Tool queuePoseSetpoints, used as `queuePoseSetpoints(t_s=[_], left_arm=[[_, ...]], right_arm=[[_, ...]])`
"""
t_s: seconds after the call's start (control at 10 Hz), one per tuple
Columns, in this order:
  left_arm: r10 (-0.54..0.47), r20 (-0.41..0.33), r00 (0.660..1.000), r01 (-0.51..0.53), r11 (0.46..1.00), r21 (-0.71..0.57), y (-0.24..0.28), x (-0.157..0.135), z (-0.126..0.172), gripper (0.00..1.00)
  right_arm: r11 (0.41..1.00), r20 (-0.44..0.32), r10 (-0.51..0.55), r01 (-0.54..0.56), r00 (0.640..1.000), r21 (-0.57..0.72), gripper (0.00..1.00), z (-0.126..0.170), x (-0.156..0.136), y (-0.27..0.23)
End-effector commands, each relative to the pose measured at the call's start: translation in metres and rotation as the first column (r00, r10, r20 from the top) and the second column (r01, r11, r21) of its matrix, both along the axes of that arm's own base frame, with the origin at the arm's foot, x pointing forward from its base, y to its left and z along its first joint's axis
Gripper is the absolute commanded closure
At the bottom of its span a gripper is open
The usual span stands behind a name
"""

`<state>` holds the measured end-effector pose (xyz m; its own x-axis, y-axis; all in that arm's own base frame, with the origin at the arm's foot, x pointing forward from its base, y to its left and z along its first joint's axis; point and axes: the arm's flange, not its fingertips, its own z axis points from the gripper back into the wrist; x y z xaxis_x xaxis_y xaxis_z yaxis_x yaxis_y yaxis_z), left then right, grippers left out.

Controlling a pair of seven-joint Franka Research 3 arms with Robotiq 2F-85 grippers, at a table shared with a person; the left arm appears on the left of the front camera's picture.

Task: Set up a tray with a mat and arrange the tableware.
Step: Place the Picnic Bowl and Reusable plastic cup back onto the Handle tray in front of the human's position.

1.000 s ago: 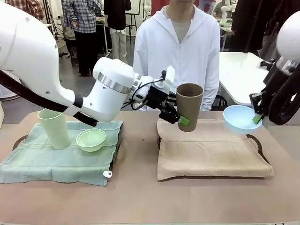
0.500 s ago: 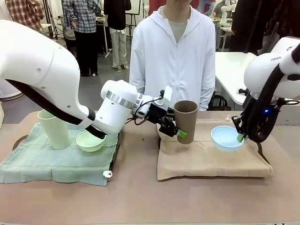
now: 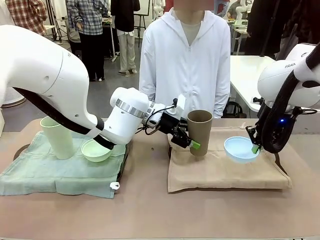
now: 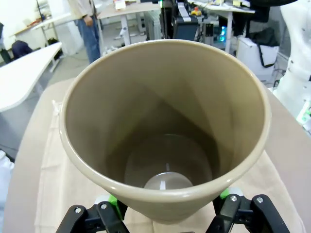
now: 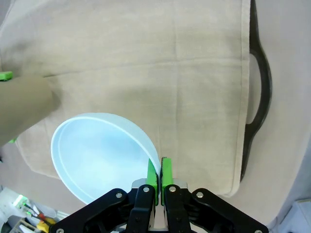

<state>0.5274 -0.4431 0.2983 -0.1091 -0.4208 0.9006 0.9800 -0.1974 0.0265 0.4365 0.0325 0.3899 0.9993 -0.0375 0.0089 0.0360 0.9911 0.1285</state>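
My left gripper is shut on the brown cup, gripping its lower wall and holding it upright over the left part of the beige mat. The left wrist view looks down into this brown cup with green pads on either side. Pinched by its rim in my right gripper is the light blue bowl, low over the mat's right part. From the right wrist, the bowl hangs above the mat. A pale green cup and pale green bowl rest on the green mat.
A dark tray handle sticks out beyond the beige mat's edge. A person in a white hooded top stands at the far side of the table. A white table stands behind at the right.
Both arms have come down: the brown cup has sunk toward the beige mat, and the blue bowl has moved down and left from mid-air to just over the mat.
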Motion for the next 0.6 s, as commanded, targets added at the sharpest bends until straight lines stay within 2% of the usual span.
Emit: queuePoseSetpoints(t_s=[0.0,0.5], left_arm=[[-0.014,-0.009,1.0,0.014,1.0,0.02,-0.005,-0.003,-0.001,0.18],[-0.023,0.016,1.0,0.022,0.998,0.056,-0.01,0.004,-0.012,0.18]], right_arm=[[1.0,0.034,0.006,-0.007,0.999,0.022,0.96,-0.011,0.01,-0.01],[0.999,0.063,0.041,-0.043,0.997,0.033,0.96,-0.033,0.027,-0.012]])
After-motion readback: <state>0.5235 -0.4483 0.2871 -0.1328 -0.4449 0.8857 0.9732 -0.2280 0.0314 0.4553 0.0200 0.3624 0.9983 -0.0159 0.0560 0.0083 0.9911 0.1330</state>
